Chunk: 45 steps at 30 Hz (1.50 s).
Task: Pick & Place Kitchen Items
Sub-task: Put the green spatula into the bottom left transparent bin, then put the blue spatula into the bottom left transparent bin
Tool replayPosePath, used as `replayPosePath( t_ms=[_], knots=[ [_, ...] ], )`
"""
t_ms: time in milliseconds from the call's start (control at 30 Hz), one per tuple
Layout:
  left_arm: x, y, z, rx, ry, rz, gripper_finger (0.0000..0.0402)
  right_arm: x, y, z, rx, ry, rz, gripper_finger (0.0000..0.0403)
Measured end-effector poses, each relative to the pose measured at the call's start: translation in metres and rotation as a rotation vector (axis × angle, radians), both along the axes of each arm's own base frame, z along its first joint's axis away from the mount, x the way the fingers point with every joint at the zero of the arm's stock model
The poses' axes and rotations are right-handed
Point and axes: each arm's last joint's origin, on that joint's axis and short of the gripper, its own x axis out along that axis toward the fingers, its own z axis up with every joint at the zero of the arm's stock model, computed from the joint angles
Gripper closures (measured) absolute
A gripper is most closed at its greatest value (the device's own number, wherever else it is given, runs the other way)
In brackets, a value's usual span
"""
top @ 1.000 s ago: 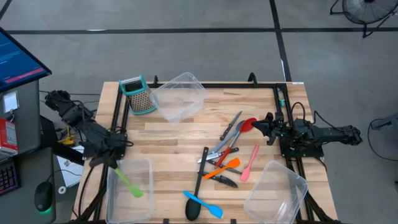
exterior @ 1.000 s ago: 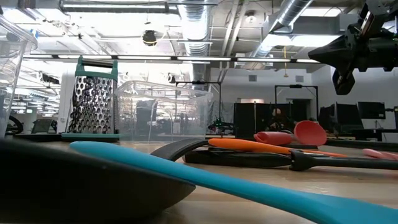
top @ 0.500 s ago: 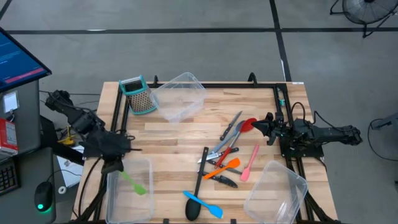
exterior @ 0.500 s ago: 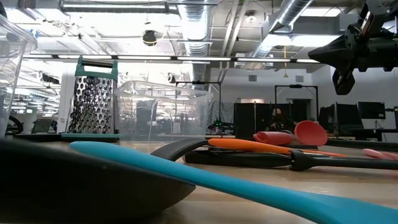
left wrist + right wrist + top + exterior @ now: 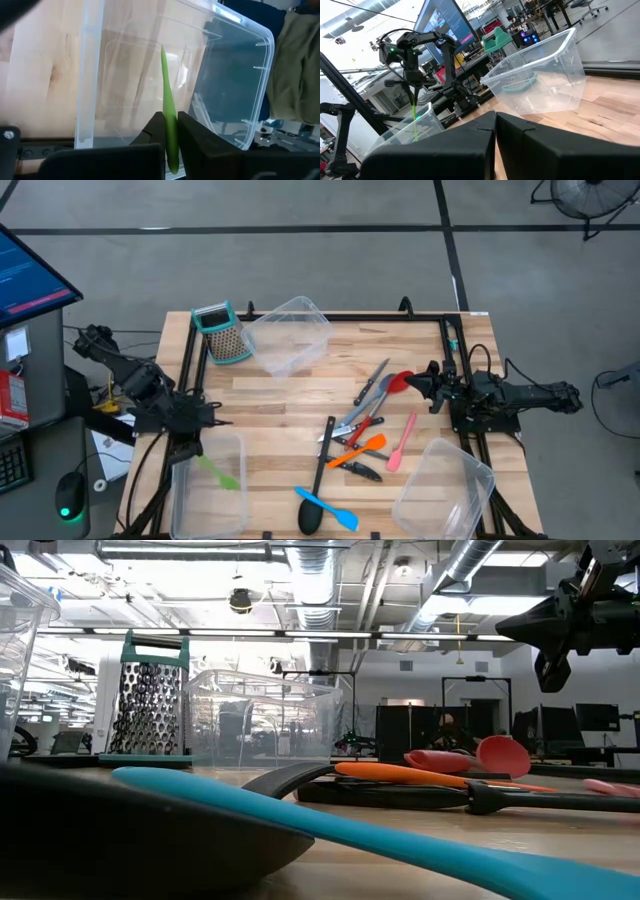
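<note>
Green spatula going into the tub

Left gripper [image 5: 170,131] pinches the green silicone spatula [image 5: 167,107] upright over the clear plastic tub [image 5: 88,75], probably to drop it in; right gripper [image 5: 424,382], fingers together, waits.

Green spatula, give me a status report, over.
Left end effector shut on green spatula, blade hanging into the near-left clear tub. Right end effector shut, empty, parked at table's right edge. Remaining utensils lie mid-table. Nothing in the way.

The high view looks straight down on the whole pale wooden table [image 5: 290,395]. The low view sits at tabletop height, very near a long blue silicone spatula [image 5: 330,825], facing the room. Each wrist view looks past its own fingers; both share the clear rectangular plastic tub [image 5: 220,80] holding a thin green silicone spatula [image 5: 167,107].
</note>
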Motion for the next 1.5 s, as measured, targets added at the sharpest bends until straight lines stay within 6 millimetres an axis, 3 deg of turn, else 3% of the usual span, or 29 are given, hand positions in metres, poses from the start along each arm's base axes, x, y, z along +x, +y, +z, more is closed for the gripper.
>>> replayPosePath(
  t_ms=[700, 900, 1033, 1200, 1333, 1500],
  knots=[
    [0.001, -0.001, 0.003, 0.002, -0.077, -0.074, 0.0194, 0.0, 0.0, 0.0, 0.0, 0.0, 0.0, 0.0393],
    [0.015, -0.011, 0.017, -0.104, -0.312, -0.124, 0.017, 0.0, 0.0, 0.0, 0.0, 0.0, 0.0, 0.0393],
    [0.029, -0.014, 0.03, -0.106, -0.544, -0.129, 0.0167, 0.0, 0.0, 0.0, 0.0, -0.001, 0.0, 0.0393],
    [0.051, -0.009, 0.037, 0.116, -0.815, -0.131, 0.0165, 0.0, 0.0, 0.0, 0.0, -0.001, 0.0, 0.0393],
    [0.08, 0.003, 0.031, 0.314, -0.876, -0.089, 0.0156, 0.0, 0.0, 0.0, 0.0, -0.001, 0.0, 0.0393],
    [0.126, 0.016, 0.012, 0.436, -0.857, -0.067, 0.0147, 0.0, 0.0, 0.0, 0.0, 0.0, 0.0, 0.0393]
  ],
)
